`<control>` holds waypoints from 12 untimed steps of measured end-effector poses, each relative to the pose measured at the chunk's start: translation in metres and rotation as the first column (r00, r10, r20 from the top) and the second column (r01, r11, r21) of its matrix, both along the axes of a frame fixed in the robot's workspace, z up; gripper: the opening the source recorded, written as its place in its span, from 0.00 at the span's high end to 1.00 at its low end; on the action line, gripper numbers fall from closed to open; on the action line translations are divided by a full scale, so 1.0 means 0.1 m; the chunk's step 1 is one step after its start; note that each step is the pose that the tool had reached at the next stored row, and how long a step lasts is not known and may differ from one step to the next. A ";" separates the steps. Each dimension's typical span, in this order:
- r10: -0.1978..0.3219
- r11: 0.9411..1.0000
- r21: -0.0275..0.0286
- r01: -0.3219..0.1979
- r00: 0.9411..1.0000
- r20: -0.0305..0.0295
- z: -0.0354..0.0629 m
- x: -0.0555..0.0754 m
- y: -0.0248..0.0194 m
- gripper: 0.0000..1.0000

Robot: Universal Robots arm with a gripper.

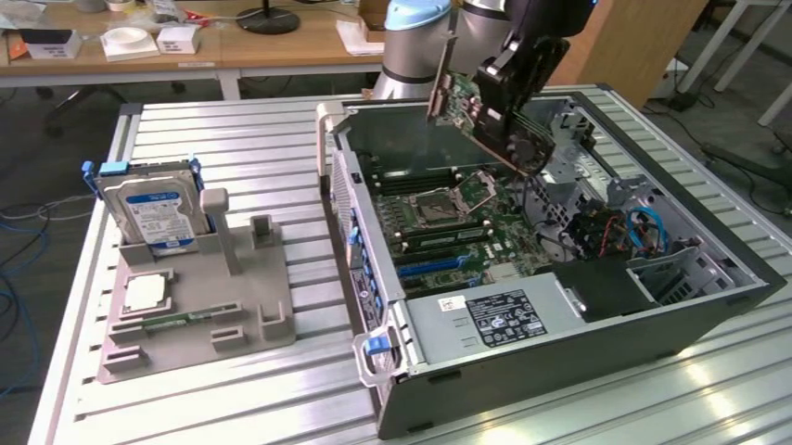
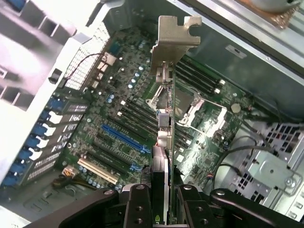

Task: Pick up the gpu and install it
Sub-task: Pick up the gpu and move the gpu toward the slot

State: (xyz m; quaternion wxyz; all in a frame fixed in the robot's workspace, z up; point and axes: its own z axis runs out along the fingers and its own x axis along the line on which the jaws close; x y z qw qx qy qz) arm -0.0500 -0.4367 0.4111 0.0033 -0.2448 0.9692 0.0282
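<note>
Slatted metal table (image 1: 248, 139) carries 2 main items: an open computer case (image 1: 557, 357) toward the exterior view's right and a grey parts fixture (image 1: 266, 278) toward its left, well apart. Case lies on its side with the side panel off; the green motherboard (image 1: 458, 232) is exposed on its floor, with a power supply (image 1: 495, 320) bearing a dark label at the near end. Robot arm (image 1: 421, 37) reaches in from the far side of the table. On the fixture, 1 silver hard drive (image 1: 155, 213) with a blue-white label stands upright in a slot; a square processor (image 1: 146, 292) lies flat nearer the camera, and a narrow green memory stick (image 1: 173, 323) lies just beside it. The gpu (image 1: 477, 107) is off the fixture and held in the air above the open case, tilted, over the far part of the motherboard and not touching it. Gripper (image 1: 514, 79) grips it by its upper edge near the middle: in the wrist view the 2 black fingers (image 2: 140, 204) are clamped on either face of the card, seen edge-on, with the metal end bracket (image 2: 176, 33) away from the gripper. Under the card in that view: the processor socket (image 2: 190, 104) and 1 blue expansion slot (image 2: 123, 137).
</note>
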 end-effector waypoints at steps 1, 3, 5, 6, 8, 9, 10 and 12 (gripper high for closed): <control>-0.019 1.000 0.000 0.019 1.000 0.000 0.000 0.00 0.000 0.73; -0.055 0.998 0.000 0.055 0.998 0.000 0.000 0.00 0.000 0.73; -0.091 0.996 0.000 0.091 0.996 0.000 0.000 0.00 0.000 0.73; -0.109 0.994 0.000 0.109 0.994 0.000 -0.001 0.00 0.000 0.73; -0.146 0.989 0.000 0.146 0.989 0.000 0.000 0.00 0.000 0.73; -0.164 0.987 0.000 0.164 0.987 0.000 -0.001 0.00 0.000 0.73; -0.182 0.983 0.000 0.182 0.983 0.000 -0.001 0.00 0.000 0.73; -0.217 0.976 0.000 0.217 0.976 0.000 -0.001 0.00 0.000 0.73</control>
